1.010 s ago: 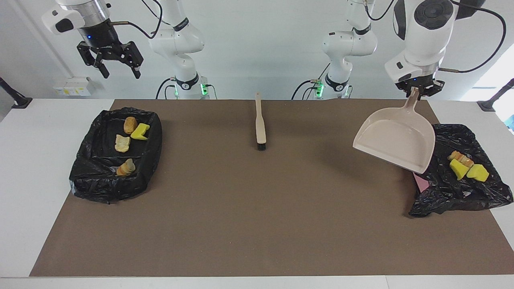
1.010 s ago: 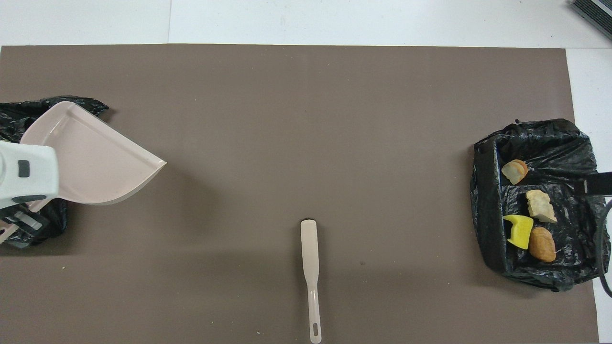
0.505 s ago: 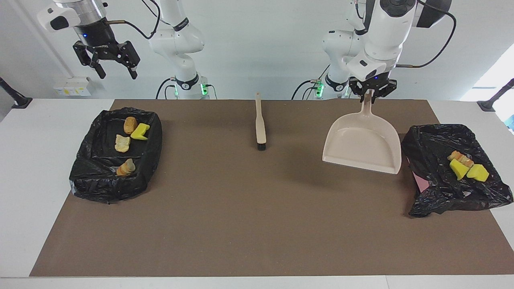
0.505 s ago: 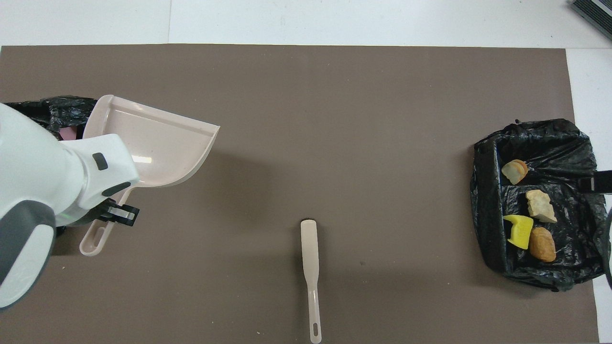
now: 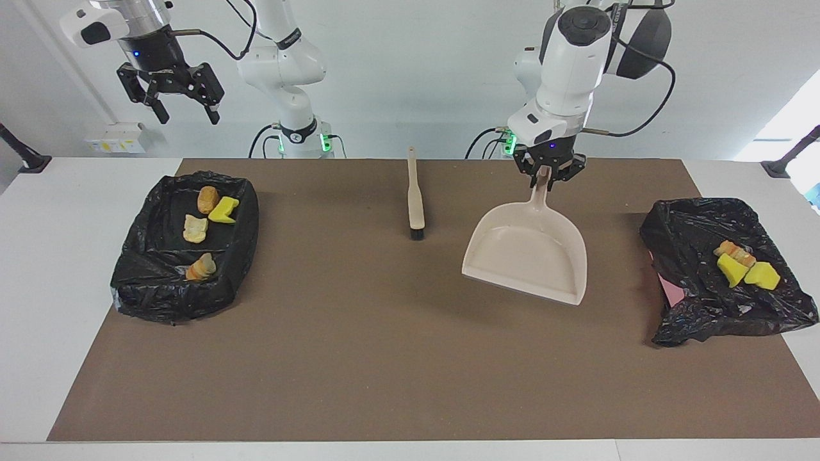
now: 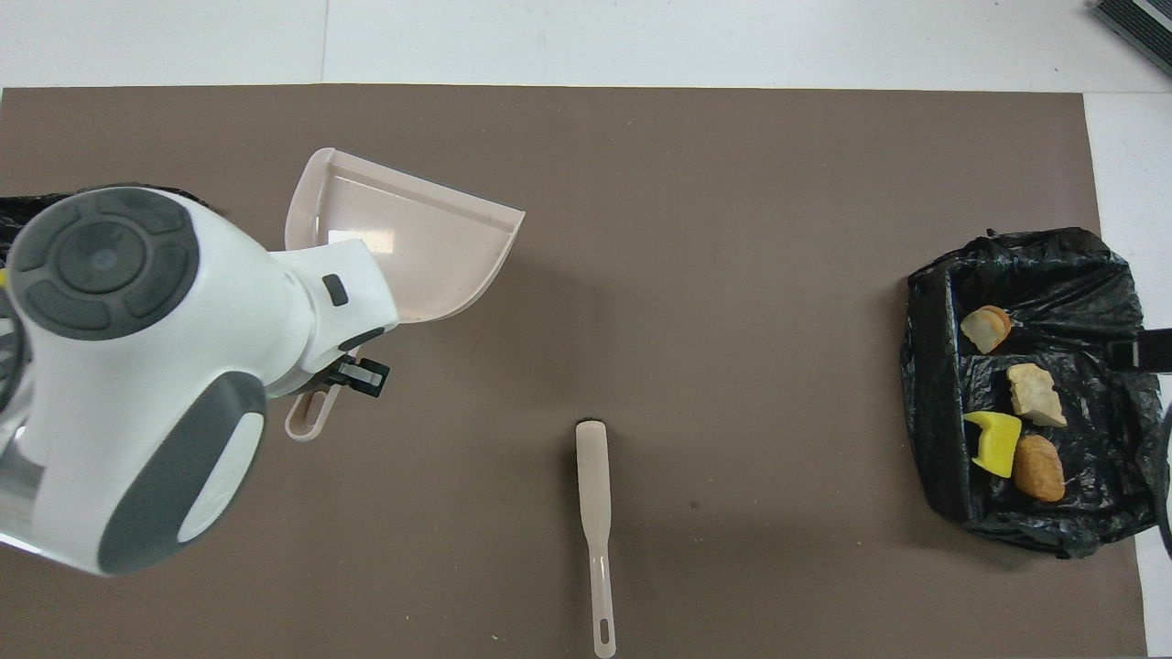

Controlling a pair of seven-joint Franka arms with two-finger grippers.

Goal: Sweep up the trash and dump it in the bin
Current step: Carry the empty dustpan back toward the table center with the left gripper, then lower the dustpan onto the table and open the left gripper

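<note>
Seven trash lumps [image 5: 743,266] are split between two black-lined bins [image 5: 186,246]. The empty dustpan [image 5: 528,253] is held by its handle in the closed left gripper [image 5: 549,176], beside the brush [image 5: 415,195]. The right gripper [image 5: 173,96] is raised, fingers apart, holding nothing.

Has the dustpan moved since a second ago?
Yes. The dustpan, held by the left gripper, has travelled from over the bin bag toward the brush at mid-table.
</note>
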